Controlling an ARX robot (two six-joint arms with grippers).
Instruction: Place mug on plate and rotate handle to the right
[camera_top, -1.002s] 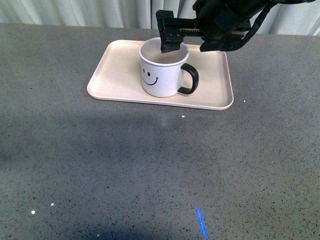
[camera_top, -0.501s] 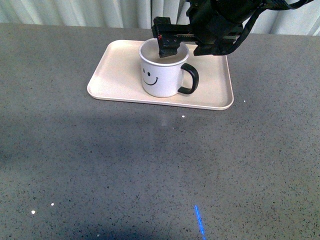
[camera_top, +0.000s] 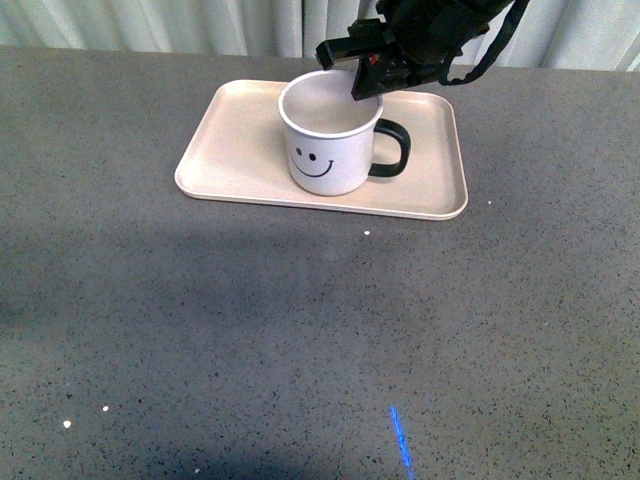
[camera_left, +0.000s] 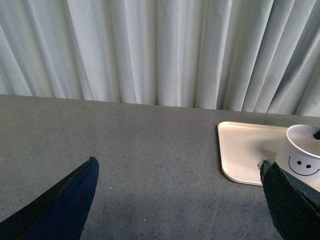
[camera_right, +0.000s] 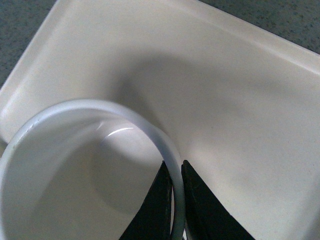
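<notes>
A white cylindrical mug with a black smiley face (camera_top: 330, 140) stands upright near the middle of a flat pale beige rectangular tray with rounded corners (camera_top: 230, 150), on a grey speckled tabletop (camera_top: 300, 330). The mug's thick glossy black loop handle (camera_top: 392, 148) points right (the face looks toward the camera). The right gripper (camera_top: 364, 86) reaches down from behind and is clamped on the mug's rim near the handle side, one finger inside the wall, one outside. The left gripper (camera_left: 172, 210) hangs well away, fingers spread wide, holding nothing. Both parts of the task look met, so the risk lies in letting go. If the right gripper rises before its fingers part fully, the pinch could tip the mug or drag it across the smooth tray, swinging the handle off its heading.
</notes>
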